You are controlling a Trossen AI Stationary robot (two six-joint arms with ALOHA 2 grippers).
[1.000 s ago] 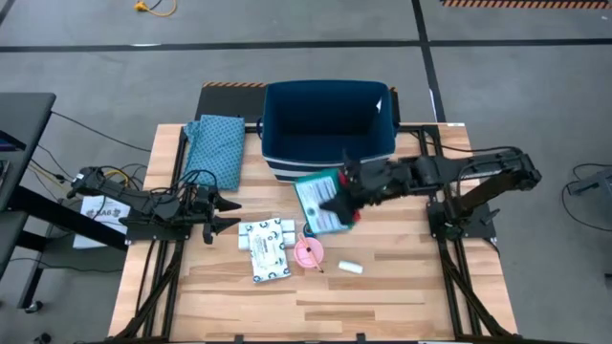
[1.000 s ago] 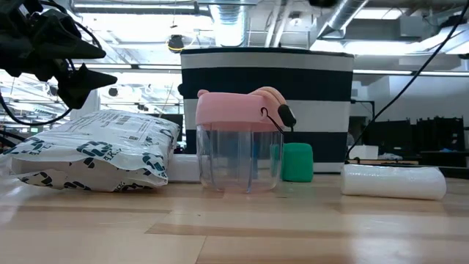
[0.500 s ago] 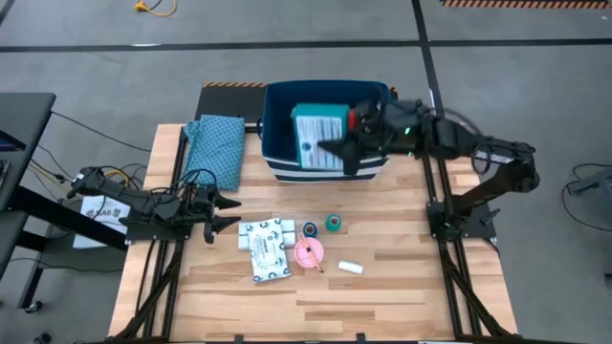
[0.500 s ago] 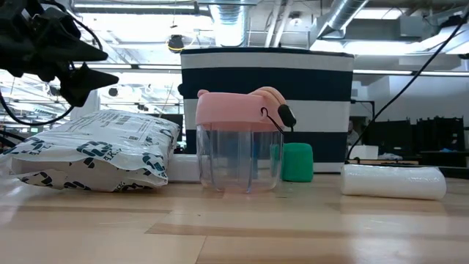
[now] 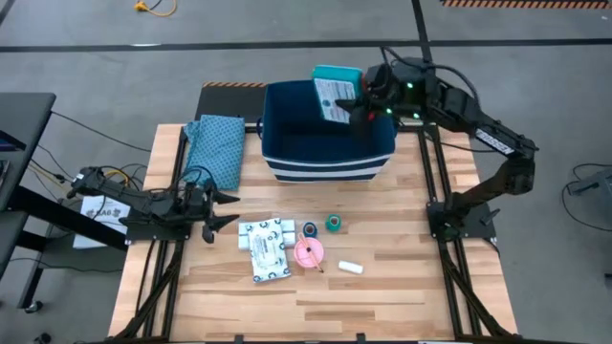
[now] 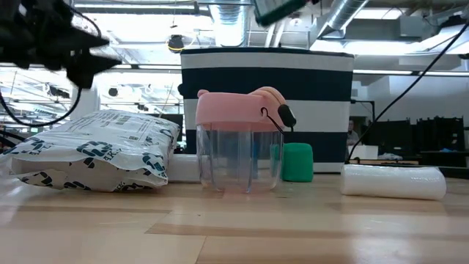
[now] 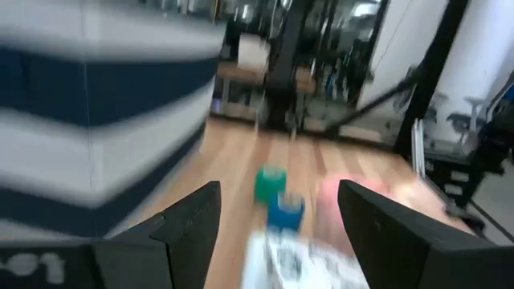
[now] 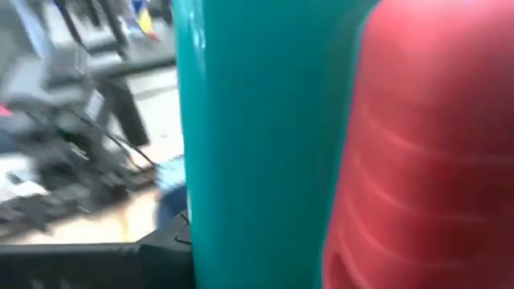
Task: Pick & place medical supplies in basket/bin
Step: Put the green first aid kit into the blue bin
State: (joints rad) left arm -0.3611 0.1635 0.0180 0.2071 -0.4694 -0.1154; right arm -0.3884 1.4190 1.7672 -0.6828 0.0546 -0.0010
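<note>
High view: the worktop (image 5: pixel 402 277) carries the navy bin (image 5: pixel 328 131) at its far edge. The right tool (image 5: pixel 360 98), pinching the teal-and-red box (image 5: pixel 335 91), has carried it from above the bin's middle half a second ago to its far rim, tilted. The left tool (image 5: pixel 222 208), fingers spread, hovers at the left, turning and rising slightly. The white packet (image 5: pixel 267 248), pink-lidded clear cup, blue roll (image 5: pixel 310 230), teal roll (image 5: pixel 333 224) and white tube (image 5: pixel 350 268) lie unmoved.

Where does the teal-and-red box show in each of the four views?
High view: teal-and-red box in the right gripper, over the navy bin's far rim.
Low view: a teal corner at the top edge, above the bin.
Left wrist view: not in it.
Right wrist view: fills the frame.
Shared landmark: the striped bin.
</note>
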